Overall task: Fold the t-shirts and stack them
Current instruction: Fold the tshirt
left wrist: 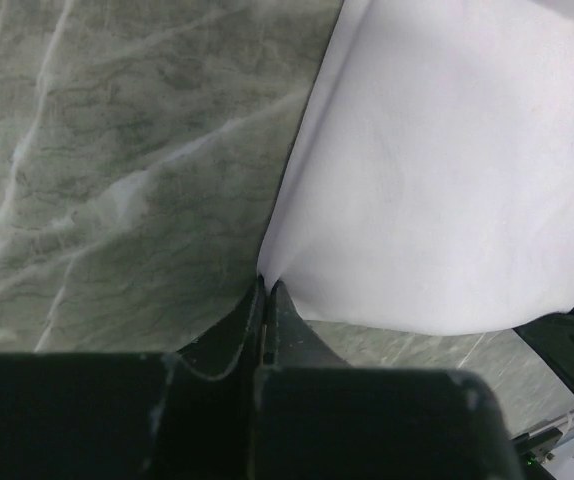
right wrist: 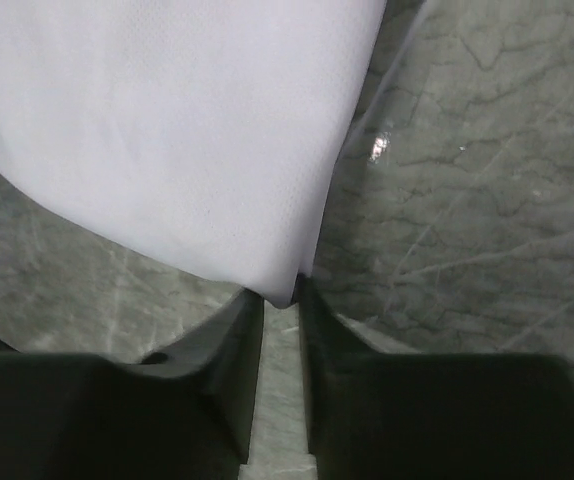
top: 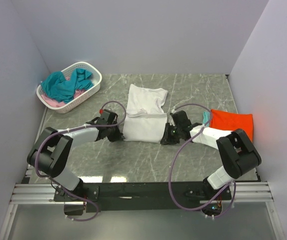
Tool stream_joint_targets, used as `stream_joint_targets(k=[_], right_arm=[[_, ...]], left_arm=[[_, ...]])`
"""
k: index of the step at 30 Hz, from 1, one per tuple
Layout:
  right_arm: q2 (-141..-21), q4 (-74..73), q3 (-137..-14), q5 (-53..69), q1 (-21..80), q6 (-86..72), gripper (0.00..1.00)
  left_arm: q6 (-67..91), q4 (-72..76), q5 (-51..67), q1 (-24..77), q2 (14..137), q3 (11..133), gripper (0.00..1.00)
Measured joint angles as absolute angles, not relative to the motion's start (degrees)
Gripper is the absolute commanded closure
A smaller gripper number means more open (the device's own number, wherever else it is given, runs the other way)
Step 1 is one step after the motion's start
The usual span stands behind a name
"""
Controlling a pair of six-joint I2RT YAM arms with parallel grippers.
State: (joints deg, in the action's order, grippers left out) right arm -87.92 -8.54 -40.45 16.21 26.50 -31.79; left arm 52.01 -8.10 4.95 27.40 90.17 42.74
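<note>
The white t-shirt (top: 144, 112) lies partly folded on the marble table, collar end to the back. My left gripper (top: 118, 132) is shut on its near left corner; the left wrist view shows the jaws pressed together at the cloth edge (left wrist: 447, 170). My right gripper (top: 167, 135) is at the near right corner; the right wrist view shows the cloth corner (right wrist: 167, 130) pinched between the tips with a narrow gap behind. A folded orange-red t-shirt (top: 232, 122) lies at the right. Teal t-shirts (top: 63, 85) and a pink one (top: 51, 102) lie in the basket.
The white perforated basket (top: 94, 87) stands at the back left. A small teal piece (top: 205, 117) shows beside the orange-red shirt. Grey walls close the table on three sides. Bare marble table (top: 133, 160) lies between the shirt and the arm bases.
</note>
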Motion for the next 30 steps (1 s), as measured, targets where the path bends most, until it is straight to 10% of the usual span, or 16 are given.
stream_joint_targets(k=[3,30], right_arm=[[-88.79,-7.94,-40.42,16.71,26.5,-31.75,1.0],[-59.72,-31.7,-43.42,36.84,28.16,-23.11,1.0]], left_arm=[[51.99,-7.18,5.1,27.42,90.45,42.76,0.99],[53.41,-21.58,-0.3,29.52,48.73,36.86,0.99]])
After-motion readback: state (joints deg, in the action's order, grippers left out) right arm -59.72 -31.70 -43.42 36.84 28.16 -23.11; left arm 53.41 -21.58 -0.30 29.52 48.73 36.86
